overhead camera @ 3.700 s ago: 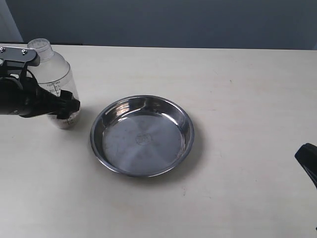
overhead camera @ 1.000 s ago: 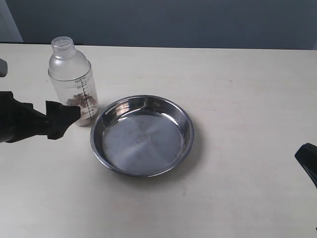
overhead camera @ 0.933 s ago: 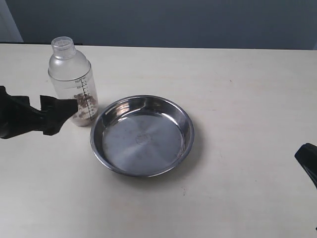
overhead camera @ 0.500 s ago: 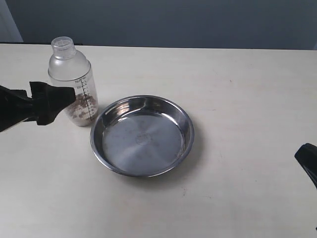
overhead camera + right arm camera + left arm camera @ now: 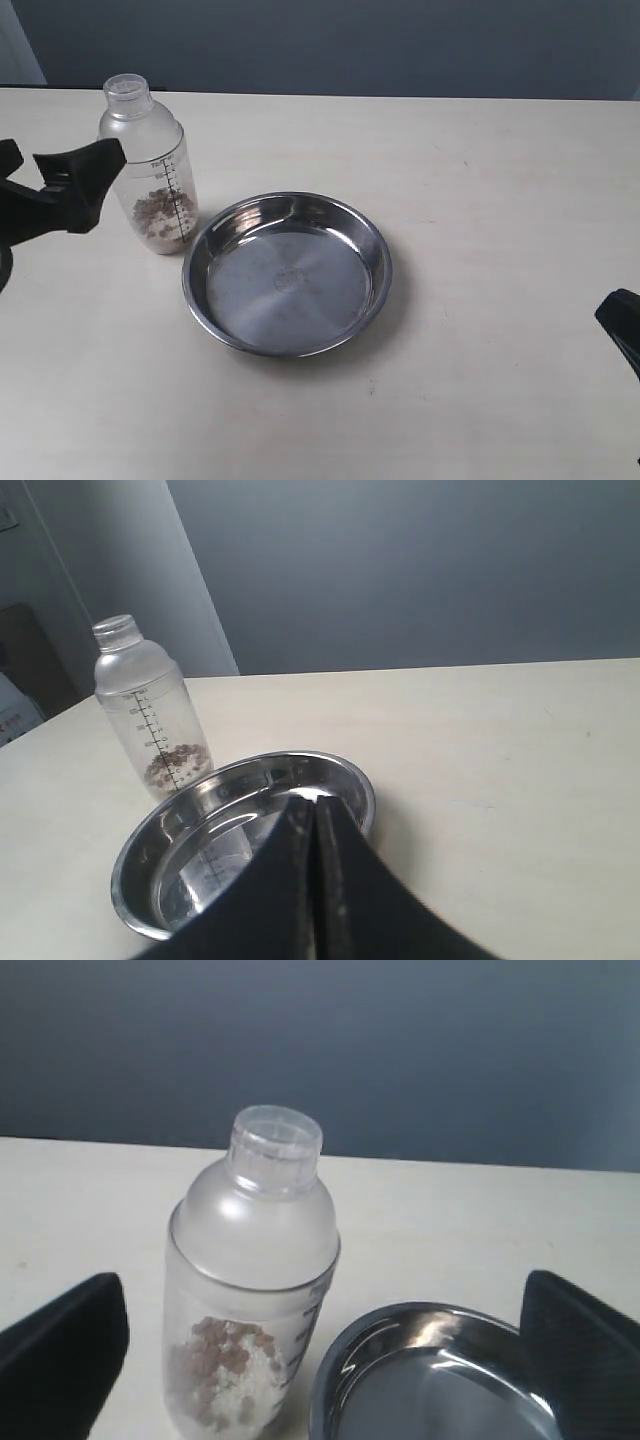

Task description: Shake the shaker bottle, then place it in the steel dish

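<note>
Standing upright on the tabletop (image 5: 480, 200), the shaker bottle (image 5: 148, 170) sits just beside the steel dish (image 5: 290, 285), not in it. Note the left gripper (image 5: 62, 170): released, it has risen from the bottle's base to shoulder height. Your right gripper (image 5: 312, 810) is clenched, well apart. Treat placement as pending.

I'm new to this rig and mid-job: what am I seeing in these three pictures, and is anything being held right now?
This is a robot with two arms, each ending in a two-fingered tool. The wide picture comes from a camera off the arms. The other two come from cameras on each wrist, looking out past that arm's fingers. On the pale table stands a frosted shaker bottle, upright, with brown pellets inside. Beside it lies a shallow steel dish; the bottle is outside it. The left tool is open near the bottle, not gripping it. The right tool is shut on nothing. Nothing is held.
</note>
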`<state>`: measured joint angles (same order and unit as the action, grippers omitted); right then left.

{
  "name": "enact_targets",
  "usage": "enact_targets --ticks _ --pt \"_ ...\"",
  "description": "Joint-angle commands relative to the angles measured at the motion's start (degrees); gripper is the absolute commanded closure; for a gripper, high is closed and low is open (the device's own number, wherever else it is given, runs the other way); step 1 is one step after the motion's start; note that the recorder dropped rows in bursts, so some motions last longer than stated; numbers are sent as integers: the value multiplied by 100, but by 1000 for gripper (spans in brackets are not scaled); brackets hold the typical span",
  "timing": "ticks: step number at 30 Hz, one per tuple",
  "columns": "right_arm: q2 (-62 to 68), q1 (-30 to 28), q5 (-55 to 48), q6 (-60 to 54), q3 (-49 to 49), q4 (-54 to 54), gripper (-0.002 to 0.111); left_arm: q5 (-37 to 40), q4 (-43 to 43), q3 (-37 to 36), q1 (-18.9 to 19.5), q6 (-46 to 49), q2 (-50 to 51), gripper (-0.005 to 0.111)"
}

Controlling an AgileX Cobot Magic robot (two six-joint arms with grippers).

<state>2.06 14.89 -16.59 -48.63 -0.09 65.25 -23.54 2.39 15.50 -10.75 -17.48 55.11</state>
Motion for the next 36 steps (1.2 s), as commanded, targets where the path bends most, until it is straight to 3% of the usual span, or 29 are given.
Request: enact_targets --ticks 1,6,12,15,20,26,36 --pt "-21 -4 46 -20 9 19 109 -347 -6 -46 38 302 532 1" --pt "-21 -4 46 -20 9 19 109 -1340 63 -46 38 376 1790 1" --pt "-21 -4 46 -20 9 19 109 -3062 -490 -46 38 597 3183 1" --pt "-21 -4 46 -20 9 19 109 -3494 -695 67 27 654 3713 1" --pt "-21 -4 46 -20 9 19 109 -3355 -809 496 27 899 4268 1" --pt "-21 -4 46 -20 9 19 109 -2482 -755 974 -23 855 4352 1" --pt "-21 -4 46 -20 9 19 109 -2220 -385 1083 -23 559 4352 1"
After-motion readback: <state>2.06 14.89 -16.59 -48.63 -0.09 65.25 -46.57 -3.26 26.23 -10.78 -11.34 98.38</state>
